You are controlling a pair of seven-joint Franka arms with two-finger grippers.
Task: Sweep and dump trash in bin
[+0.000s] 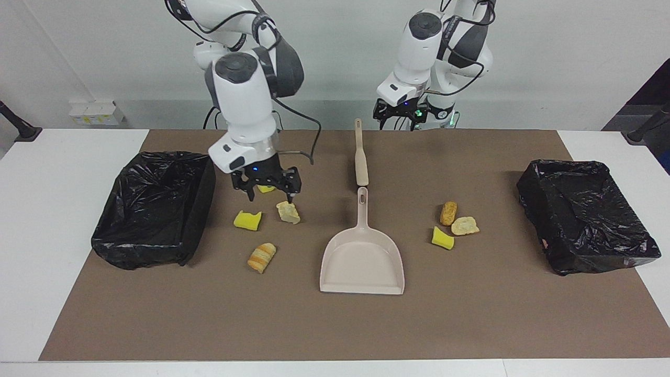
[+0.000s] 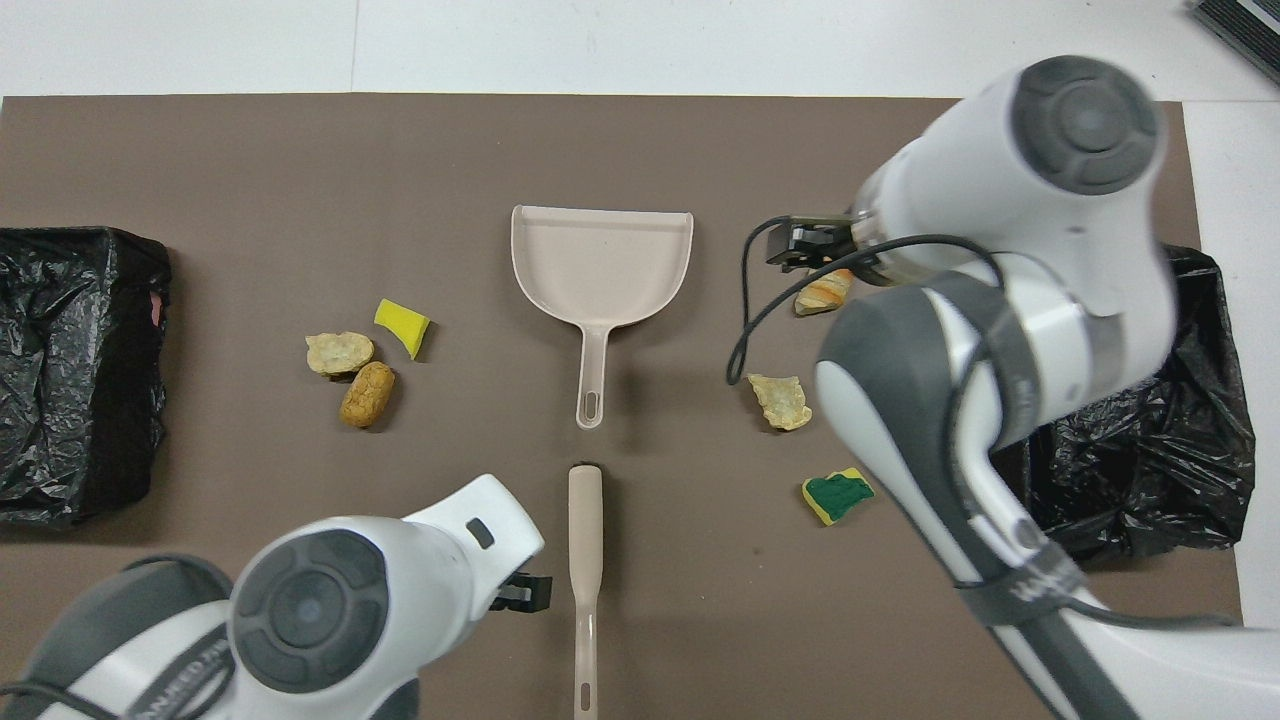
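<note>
Over the four scraps of trash [image 1: 288, 212] toward the right arm's end we see the right gripper [image 1: 267, 191], fingers apart and empty, while the left gripper [image 1: 398, 116], also apart, hangs beside the brush [image 1: 360, 157]. We judge tools come first: take the brush mid-handle, steady the dustpan [image 1: 363, 261], then sweep toward its mouth. Three more scraps [image 1: 453, 225] lie toward the left arm's end.

Beige plastic dustpan [image 2: 601, 262] at centre of the brown tabletop [image 2: 300, 160], its handle toward the robots. Beige brush handle [image 2: 585, 560] just nearer. Green-topped yellow sponge [image 2: 838, 496], tan bread chunk [image 2: 781, 400] toward right arm's end; black-lined bin [image 2: 75, 370] at left arm's end.
</note>
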